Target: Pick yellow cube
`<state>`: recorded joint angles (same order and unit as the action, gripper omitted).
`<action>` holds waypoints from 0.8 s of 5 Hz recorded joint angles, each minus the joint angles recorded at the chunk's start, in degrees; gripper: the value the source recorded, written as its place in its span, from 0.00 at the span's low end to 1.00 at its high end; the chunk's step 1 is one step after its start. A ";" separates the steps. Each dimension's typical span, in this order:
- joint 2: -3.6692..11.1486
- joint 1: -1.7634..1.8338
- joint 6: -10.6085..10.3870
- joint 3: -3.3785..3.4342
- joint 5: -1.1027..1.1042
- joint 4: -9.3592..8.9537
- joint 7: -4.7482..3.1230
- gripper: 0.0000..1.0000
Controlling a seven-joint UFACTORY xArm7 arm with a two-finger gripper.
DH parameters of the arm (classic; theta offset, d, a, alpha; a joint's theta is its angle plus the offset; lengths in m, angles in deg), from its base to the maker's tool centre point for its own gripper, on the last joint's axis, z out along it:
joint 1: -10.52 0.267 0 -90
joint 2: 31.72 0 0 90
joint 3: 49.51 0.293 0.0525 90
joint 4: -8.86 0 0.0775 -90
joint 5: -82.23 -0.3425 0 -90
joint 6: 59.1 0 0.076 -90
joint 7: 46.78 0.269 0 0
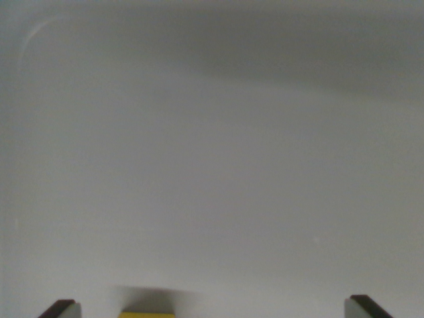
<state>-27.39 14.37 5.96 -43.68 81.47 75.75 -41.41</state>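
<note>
We look down on a pale grey tabletop [212, 185] that fills nearly the whole wrist view, smooth and matte, with no grain or pattern that we can make out. The picture is soft and blurred, so fine texture is beyond us. Across the top a broad darker band of shade runs from the middle toward the wrist view's right, and near the upper left corner a faint curved light line bends round, like a rounded edge or rim, though we cannot tell what it belongs to. Of the room beyond we see nothing. At the bottom edge the pincer [215, 311] shows only as two dark fingertips, one [61, 309] at the wrist view's left and one at the right, both with flat, angular ends and a lighter grey face beside the dark one; they stand well apart, spread wide. Between them, nearer the left tip, lies the yellow cube [146, 315], of which we see only a thin strip of bright yellow top with a straight edge, cut off by the frame. A soft dark shadow sits on the tabletop just above it. Neither fingertip touches the cube.
</note>
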 joint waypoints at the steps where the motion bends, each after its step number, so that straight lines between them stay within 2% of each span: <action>1: 0.38 0.42 -2.70 0.40 -0.15 -2.32 0.73 0.00; 2: 0.38 0.42 -2.70 0.40 -0.15 -2.32 0.73 0.00; 3: 0.76 0.84 -5.42 0.80 -0.31 -4.65 1.47 0.00; 4: 0.76 0.84 -5.42 0.80 -0.31 -4.65 1.47 0.00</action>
<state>-26.63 15.21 0.54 -42.89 81.16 71.10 -39.94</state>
